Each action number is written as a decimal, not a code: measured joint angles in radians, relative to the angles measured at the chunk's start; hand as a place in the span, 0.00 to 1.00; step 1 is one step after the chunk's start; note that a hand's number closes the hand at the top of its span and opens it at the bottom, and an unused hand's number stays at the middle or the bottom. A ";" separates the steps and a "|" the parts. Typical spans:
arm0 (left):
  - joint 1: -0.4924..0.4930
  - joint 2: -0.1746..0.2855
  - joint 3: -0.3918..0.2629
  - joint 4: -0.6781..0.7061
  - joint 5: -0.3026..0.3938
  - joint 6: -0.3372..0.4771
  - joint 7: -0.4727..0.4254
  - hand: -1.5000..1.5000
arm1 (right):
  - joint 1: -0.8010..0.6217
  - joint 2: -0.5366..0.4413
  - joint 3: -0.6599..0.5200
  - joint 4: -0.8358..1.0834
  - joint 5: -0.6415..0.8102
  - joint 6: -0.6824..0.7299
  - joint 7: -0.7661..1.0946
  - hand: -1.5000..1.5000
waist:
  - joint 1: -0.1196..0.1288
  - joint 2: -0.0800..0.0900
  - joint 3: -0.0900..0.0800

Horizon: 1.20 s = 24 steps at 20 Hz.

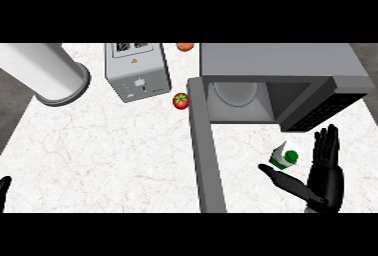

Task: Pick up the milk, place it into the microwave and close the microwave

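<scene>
Near the front right corner of the worktop (111, 160), the right robot hand (327, 177) is spread, fingers straight. Its thumb points at the milk carton (286, 156) just beside it, not yet gripped. At the front left edge a sliver of the left robot hand (4, 192) shows; open or curled, can't tell. Beyond, the microwave (295, 65) gapes, its door (205, 150) swung out. The risk here is that a straight-fingered nudge topples the carton before any grasp closes.

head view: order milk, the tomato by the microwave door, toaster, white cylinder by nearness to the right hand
1. milk, just left of the right hand
2. tomato, beyond the open microwave door, to the left
3. toaster, farther back and left
4. white cylinder, far left corner
</scene>
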 measured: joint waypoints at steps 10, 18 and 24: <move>0.028 0.001 -0.008 0.004 0.011 -0.019 -0.030 0.00 | -0.021 -0.007 -0.048 0.193 -0.016 0.084 -0.174 0.00 | 0.001 0.000 0.000; 0.058 -0.001 -0.009 -0.018 0.010 -0.021 -0.034 0.00 | -0.122 -0.021 -0.116 0.376 -0.032 0.104 -0.262 0.00 | 0.003 0.000 0.000; 0.038 0.004 0.019 -0.003 0.020 -0.034 -0.029 0.00 | -0.182 -0.047 -0.190 0.528 -0.029 0.046 -0.298 0.00 | 0.004 0.001 0.000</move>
